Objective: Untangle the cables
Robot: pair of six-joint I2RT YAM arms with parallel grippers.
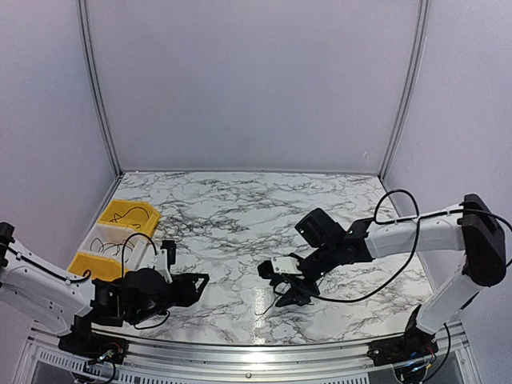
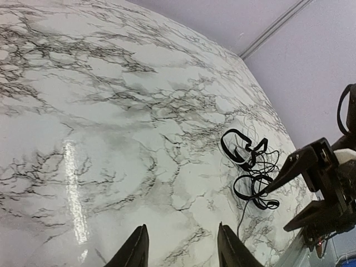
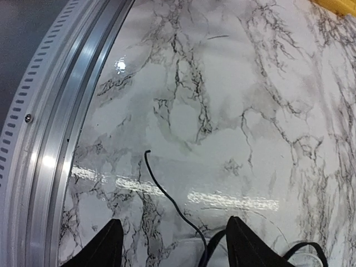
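At 6 o'clock on the table (image 1: 240,208), near the front edge: cables (image 2: 250,167) bunched under the right claw (image 3: 177,239), spread wide, gripping nothing. At 9, left claw (image 2: 181,245) part open, empty. Risk: pinching several strands tightens the knot or drags it off the edge.

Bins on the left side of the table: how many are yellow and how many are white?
Yellow bins: 2
White bins: 1
Total: 3

Pale lilac walls (image 1: 256,80), glossy marble tabletop (image 1: 240,204)
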